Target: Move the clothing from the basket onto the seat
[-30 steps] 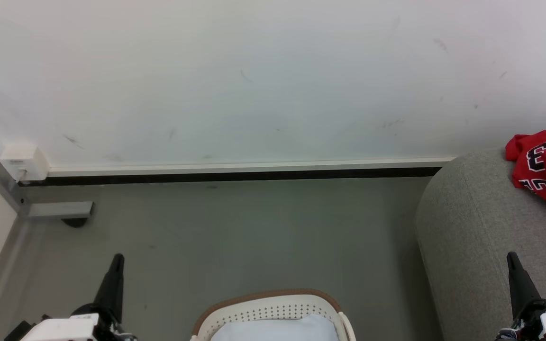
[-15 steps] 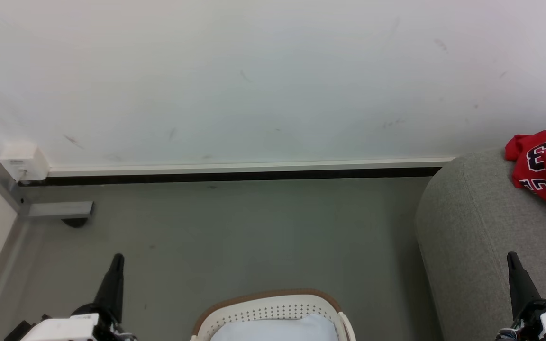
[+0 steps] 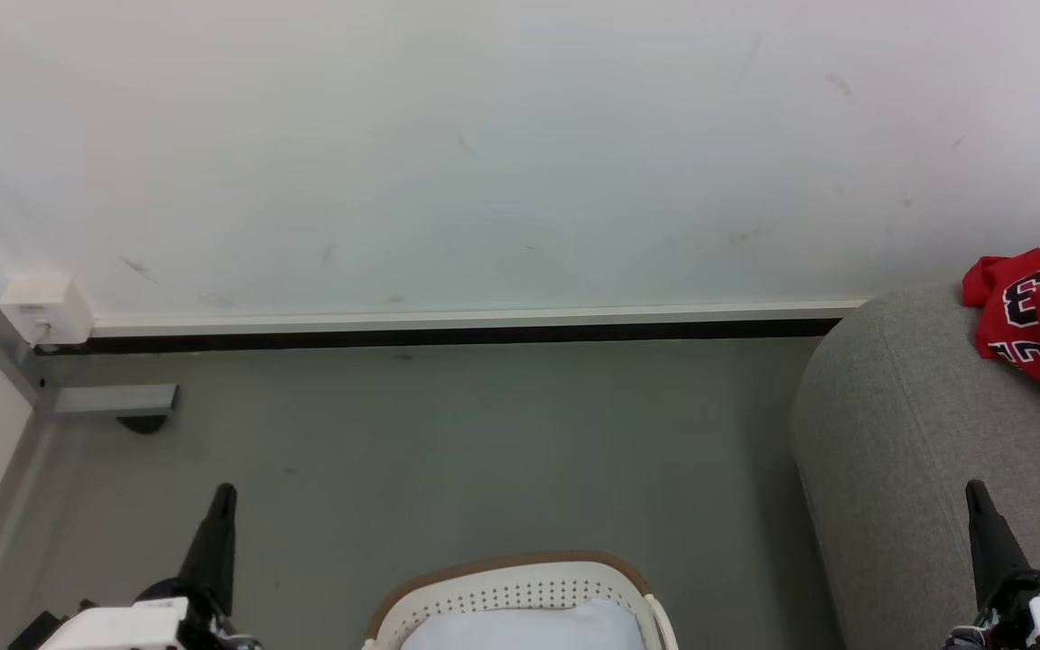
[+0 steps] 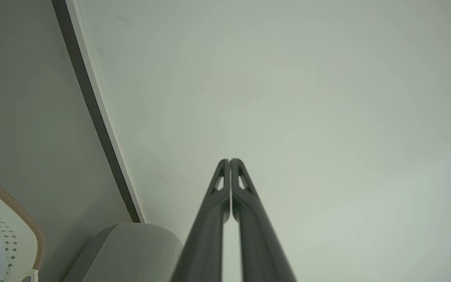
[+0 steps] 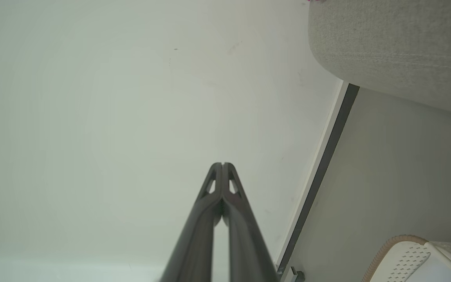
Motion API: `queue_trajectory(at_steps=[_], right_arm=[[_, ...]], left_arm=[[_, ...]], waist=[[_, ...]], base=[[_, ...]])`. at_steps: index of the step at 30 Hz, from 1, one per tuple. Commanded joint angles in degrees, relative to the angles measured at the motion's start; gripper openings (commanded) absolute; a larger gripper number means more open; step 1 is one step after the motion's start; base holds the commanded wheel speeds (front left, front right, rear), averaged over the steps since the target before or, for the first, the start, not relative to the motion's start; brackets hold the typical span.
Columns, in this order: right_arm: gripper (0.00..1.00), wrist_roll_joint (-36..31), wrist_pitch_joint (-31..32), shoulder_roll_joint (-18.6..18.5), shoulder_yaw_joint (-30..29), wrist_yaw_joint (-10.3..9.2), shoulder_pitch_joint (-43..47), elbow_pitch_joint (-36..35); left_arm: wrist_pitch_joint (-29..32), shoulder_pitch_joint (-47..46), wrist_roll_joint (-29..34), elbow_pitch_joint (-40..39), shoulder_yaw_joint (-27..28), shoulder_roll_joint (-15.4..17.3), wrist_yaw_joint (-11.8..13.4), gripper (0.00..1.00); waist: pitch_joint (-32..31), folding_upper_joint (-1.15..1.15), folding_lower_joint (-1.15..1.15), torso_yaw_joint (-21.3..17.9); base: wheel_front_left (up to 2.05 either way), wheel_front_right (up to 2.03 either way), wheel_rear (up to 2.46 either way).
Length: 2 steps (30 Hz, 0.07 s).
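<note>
The basket [image 3: 511, 591] is seen at the bottom middle of the head view, set on the grey floor [image 3: 484, 451], its brown rim band turned toward the wall [image 3: 484, 153]. Inside it a pale bluish-white surface [image 3: 520, 629] is shown; whether that is cloth or the basket's bottom cannot be told. The seat [image 3: 917, 451] is placed right of the basket, near it but apart. The clothing [image 3: 1039, 325] is laid on the seat's top, beyond and well right of the basket, cut by the picture's edge, with black-and-white lettering shown. The left pincer [image 3: 224, 495] is held left of the basket above the floor, its fingers pressed together with nothing between them. The right pincer [image 3: 974, 492] is held right of the basket, over the seat, likewise closed and empty, well apart from the clothing. Beyond the basket a dark skirting strip [image 3: 466, 332] is run along the wall's foot, and a small white box [image 3: 46, 307] is fixed far to the left.
</note>
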Motion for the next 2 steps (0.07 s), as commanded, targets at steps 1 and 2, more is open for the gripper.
queue_trajectory(at_steps=[1, 2], right_arm=[[0.0, 0.0, 0.2, -0.4, -0.2, -0.13, -0.7, -0.3], [0.0, 0.0, 0.2, -0.4, -0.2, -0.14, -0.7, -0.3]], left_arm=[[0.2, -0.6, -0.8, -0.2, 0.1, 0.1, -0.2, 0.0], [0.2, -0.6, -0.8, -0.2, 0.1, 0.1, -0.2, 0.0]], waist=[[0.0, 0.0, 0.0, 0.0], [0.0, 0.0, 0.0, 0.0]], base=[[0.0, 0.0, 0.0], [0.0, 0.0, 0.0]])
